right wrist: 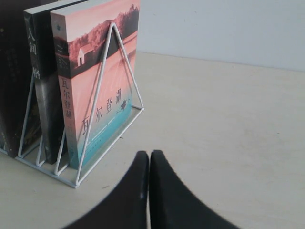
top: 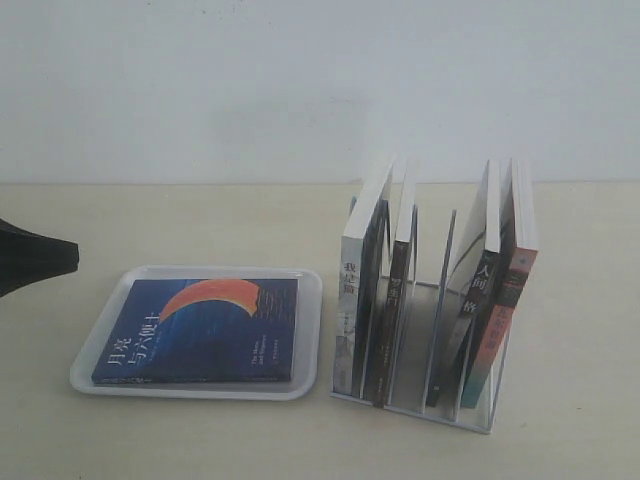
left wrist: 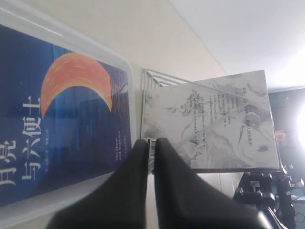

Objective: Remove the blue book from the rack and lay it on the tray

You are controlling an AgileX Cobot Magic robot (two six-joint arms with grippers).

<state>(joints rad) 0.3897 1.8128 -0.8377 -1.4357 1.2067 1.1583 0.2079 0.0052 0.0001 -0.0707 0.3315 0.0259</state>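
The blue book (top: 200,330), with its orange crescent and white title, lies flat, cover up, on the white tray (top: 308,300) at the left of the table. In the left wrist view the blue book (left wrist: 71,109) fills the tray (left wrist: 95,45). My left gripper (left wrist: 151,142) is shut with nothing between its fingers, off the book; its black tip (top: 60,258) shows at the far left edge of the exterior view. The white wire rack (top: 440,300) stands to the right of the tray. My right gripper (right wrist: 149,153) is shut and empty, over bare table beside the rack (right wrist: 76,182).
Several books stand upright in the rack: a grey marbled one (left wrist: 209,124) nearest the tray, black-spined ones (top: 482,290) and a pink-and-teal one (right wrist: 112,90) at the far end. A pale wall rises behind the table.
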